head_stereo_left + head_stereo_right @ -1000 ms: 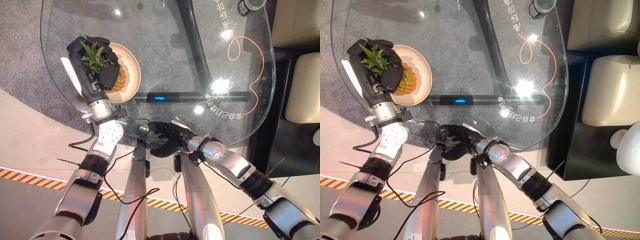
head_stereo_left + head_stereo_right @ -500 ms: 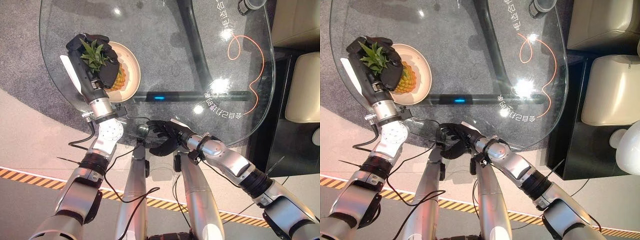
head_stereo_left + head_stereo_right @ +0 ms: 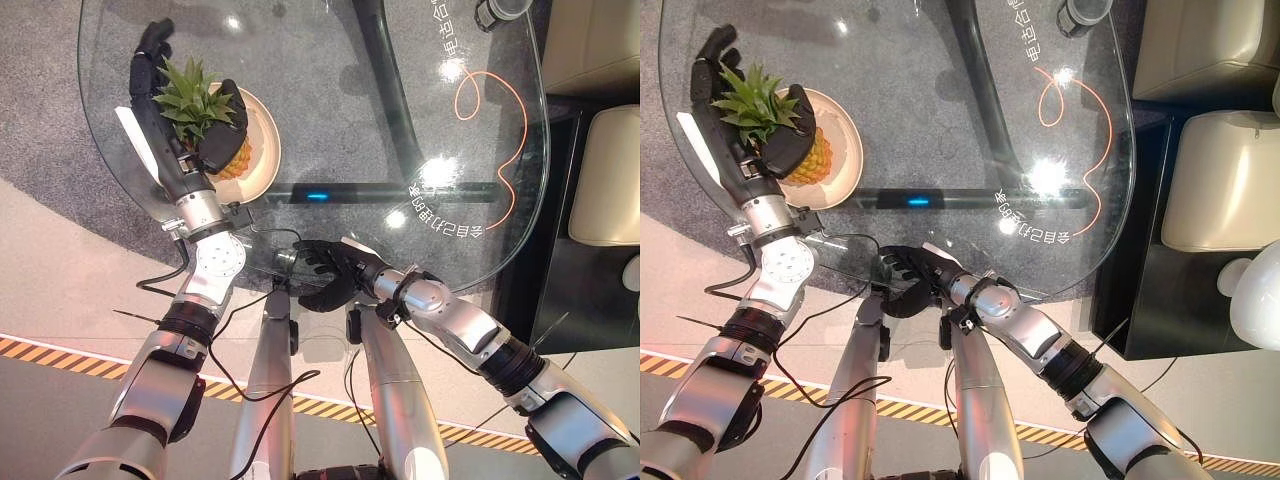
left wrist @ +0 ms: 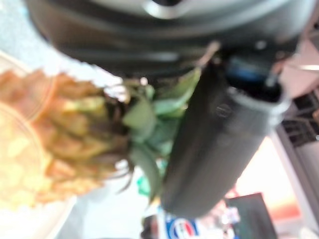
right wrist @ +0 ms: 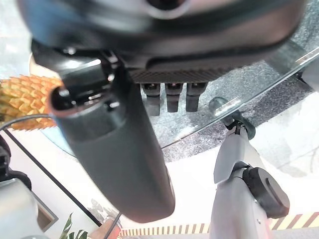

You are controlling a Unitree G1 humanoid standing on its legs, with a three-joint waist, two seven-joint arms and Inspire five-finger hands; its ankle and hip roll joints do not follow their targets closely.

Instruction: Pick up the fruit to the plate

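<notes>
A pineapple (image 3: 238, 158) lies on the beige plate (image 3: 265, 150) at the near left of the round glass table (image 3: 350, 100), its green crown (image 3: 190, 95) pointing away from the plate. My left hand (image 3: 168, 145) is open beside the crown. Its fingers (image 3: 148, 60) stretch straight past the leaves, and its thumb (image 4: 209, 144) lies against the fruit's top. In the left wrist view the pineapple (image 4: 45, 144) rests on the plate. My right hand (image 3: 328, 278) is open and empty just above the table's near edge.
An orange printed line loops across the glass at the right. A dark cup (image 3: 500, 10) stands at the far right edge. Cream seats (image 3: 605, 170) and a black stand (image 3: 545, 290) flank the table's right side. The table's dark base bar (image 3: 380, 192) shows through the glass.
My left hand's fingers have uncurled from the pineapple's crown and now stand straight; the leaves spring free. The pineapple stays on the plate. The right hand has not moved.
</notes>
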